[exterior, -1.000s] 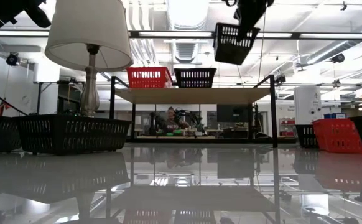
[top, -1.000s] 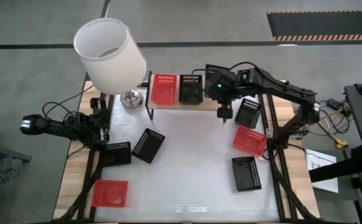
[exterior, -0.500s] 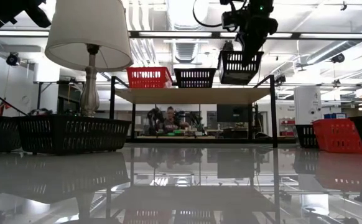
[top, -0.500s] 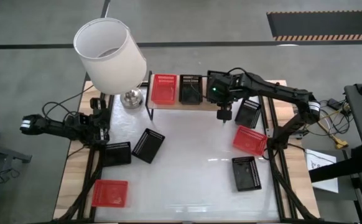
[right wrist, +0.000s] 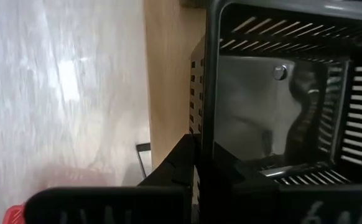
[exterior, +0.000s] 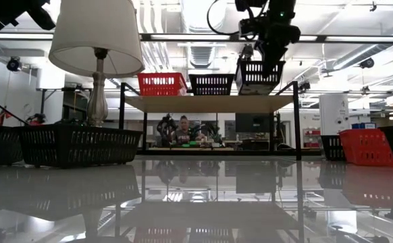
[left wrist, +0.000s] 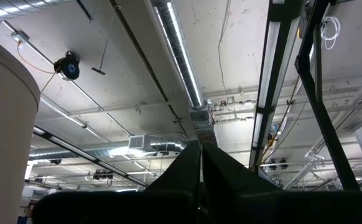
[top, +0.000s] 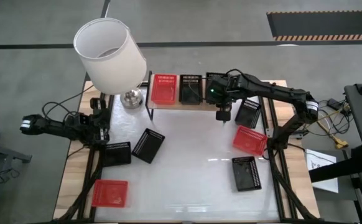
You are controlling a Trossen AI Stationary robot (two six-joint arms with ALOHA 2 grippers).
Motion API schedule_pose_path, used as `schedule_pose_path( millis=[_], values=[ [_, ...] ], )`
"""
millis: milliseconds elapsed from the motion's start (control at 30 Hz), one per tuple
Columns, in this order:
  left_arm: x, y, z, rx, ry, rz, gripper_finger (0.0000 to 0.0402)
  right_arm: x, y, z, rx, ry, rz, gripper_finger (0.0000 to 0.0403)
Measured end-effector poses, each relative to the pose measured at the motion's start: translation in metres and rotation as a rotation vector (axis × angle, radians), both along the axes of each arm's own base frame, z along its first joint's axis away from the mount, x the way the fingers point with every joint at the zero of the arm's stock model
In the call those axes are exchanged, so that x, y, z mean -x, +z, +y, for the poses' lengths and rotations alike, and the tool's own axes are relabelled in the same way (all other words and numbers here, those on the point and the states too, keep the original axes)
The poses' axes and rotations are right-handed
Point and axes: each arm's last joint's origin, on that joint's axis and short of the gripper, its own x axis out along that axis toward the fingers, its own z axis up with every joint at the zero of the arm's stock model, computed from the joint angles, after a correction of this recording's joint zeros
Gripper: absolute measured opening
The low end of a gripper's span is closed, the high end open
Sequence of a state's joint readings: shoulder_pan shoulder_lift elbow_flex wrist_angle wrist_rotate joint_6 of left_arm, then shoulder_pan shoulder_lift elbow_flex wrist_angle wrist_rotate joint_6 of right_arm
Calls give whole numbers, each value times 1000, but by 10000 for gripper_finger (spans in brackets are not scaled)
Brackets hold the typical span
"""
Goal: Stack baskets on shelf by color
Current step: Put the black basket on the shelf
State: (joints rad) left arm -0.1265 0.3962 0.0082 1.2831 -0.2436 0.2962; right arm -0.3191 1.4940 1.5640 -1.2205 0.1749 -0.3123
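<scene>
Low view shows you the right end effector point(exterior: 263, 59) clamped on a black basket point(exterior: 259, 76) hanging over the shelf point(exterior: 210, 103); left end effector point(top: 100, 119) closed.

Right dark two-finger gripper point(top: 219, 87) reaches fwd at far side, fingers clamped; left dark two-finger gripper point(top: 101, 119) parked at left edge, pinched closed.

Shelf top: red basket point(top: 163, 89) and black basket point(top: 190, 89) fill the left and middle of the shelf point(exterior: 210, 103); the right end lies under the right gripper point(top: 222, 116) and the black basket it holds point(exterior: 257, 75).
Beside the right gripper: black basket point(top: 249, 112) and red basket point(top: 250, 139) close on its outer side.
Toward the left arm: two black baskets and a red basket on the white tabletop point(top: 193, 155).
Left end: lamp point(top: 111, 56) just beside the shelf.
</scene>
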Motion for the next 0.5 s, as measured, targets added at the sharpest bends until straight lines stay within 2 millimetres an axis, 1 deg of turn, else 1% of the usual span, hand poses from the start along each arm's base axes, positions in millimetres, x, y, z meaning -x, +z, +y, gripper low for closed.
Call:
schedule_pose_path(
  millis=[233, 500],
  values=[
    [0, 0, 0, 0, 0, 0, 0, 2, -13, 0, -13, -5, 40, 8],
    [0, 0, 0, 0, 0, 0, 0, 2, -16, 0, -9, -6, 49, 9]
  ],
)
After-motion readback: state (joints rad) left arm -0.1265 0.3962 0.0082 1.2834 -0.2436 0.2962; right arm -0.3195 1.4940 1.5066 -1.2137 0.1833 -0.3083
